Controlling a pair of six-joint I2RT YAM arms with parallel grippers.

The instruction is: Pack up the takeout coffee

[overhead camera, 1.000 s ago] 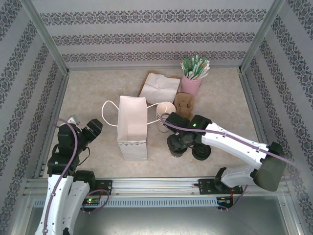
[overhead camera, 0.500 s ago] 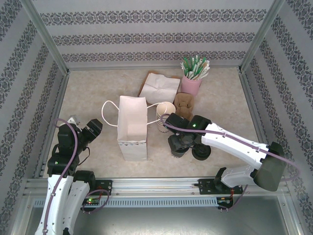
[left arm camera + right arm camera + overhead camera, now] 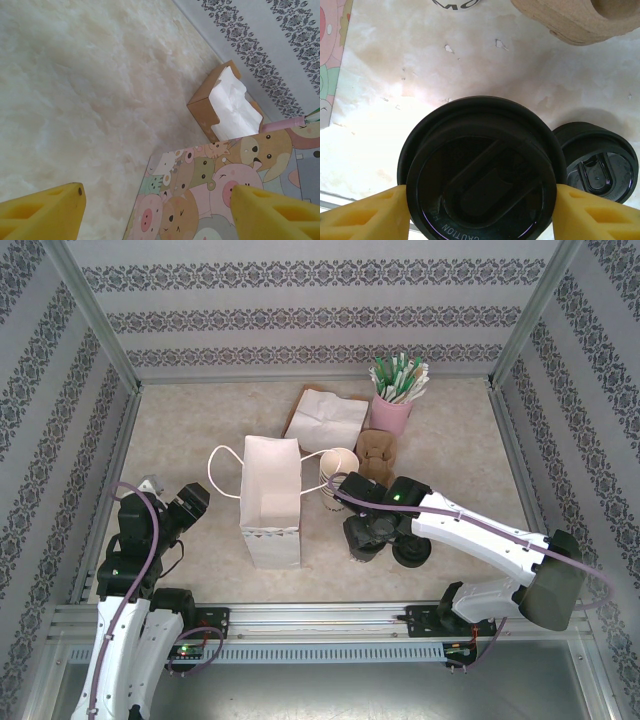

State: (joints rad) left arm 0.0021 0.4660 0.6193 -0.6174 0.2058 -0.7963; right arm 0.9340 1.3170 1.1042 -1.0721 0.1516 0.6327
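A cream marbled tabletop [image 3: 180, 430] carries an upright white paper bag with cartoon animal print [image 3: 270, 502], open at the top. Behind it lie a brown cardboard box of white napkins [image 3: 325, 415], a pink cup of green-and-white sachets [image 3: 390, 415] and a brown moulded-card holder [image 3: 377, 452]. A stack of cream paper cups [image 3: 337, 472] sits just beside the bag. A black-lidded disposable cup [image 3: 482, 187] is near a low stack of black plastic lids [image 3: 597, 160] (whether the cup touches the surface cannot be told).

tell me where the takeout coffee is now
Right wrist view: the takeout coffee sits just below the open right claw, a stack of loose lids to its right. From above, it is right of the white paper bag.
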